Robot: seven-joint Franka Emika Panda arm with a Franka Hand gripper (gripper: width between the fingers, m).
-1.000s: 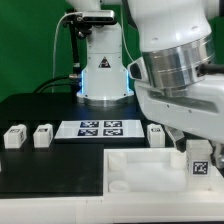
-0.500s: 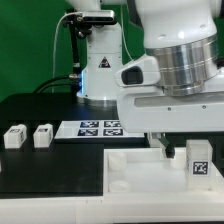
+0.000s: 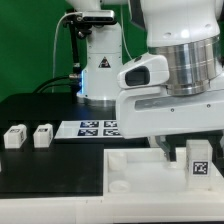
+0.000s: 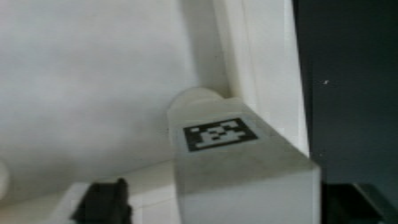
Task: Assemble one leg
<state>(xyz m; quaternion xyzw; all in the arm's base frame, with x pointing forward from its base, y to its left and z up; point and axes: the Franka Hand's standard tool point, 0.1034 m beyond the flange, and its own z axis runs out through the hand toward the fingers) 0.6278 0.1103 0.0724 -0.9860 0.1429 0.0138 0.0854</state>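
The leg (image 4: pixel 228 150) is standing at the white tray part's (image 3: pixel 140 172) corner toward the exterior view's right — the hand (image 3: pixel 172 146) is hanging just above it, not gripping it. Best keeping the leg upright and centred on its socket, lowering slowly — three spare legs (image 3: pixel 27 135) are waiting on the bench (image 3: pixel 40 110).

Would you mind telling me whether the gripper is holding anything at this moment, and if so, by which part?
It isn't holding anything. The leg stands on the white tray-like part close to the gripper, but neither view shows the fingers closed on it.
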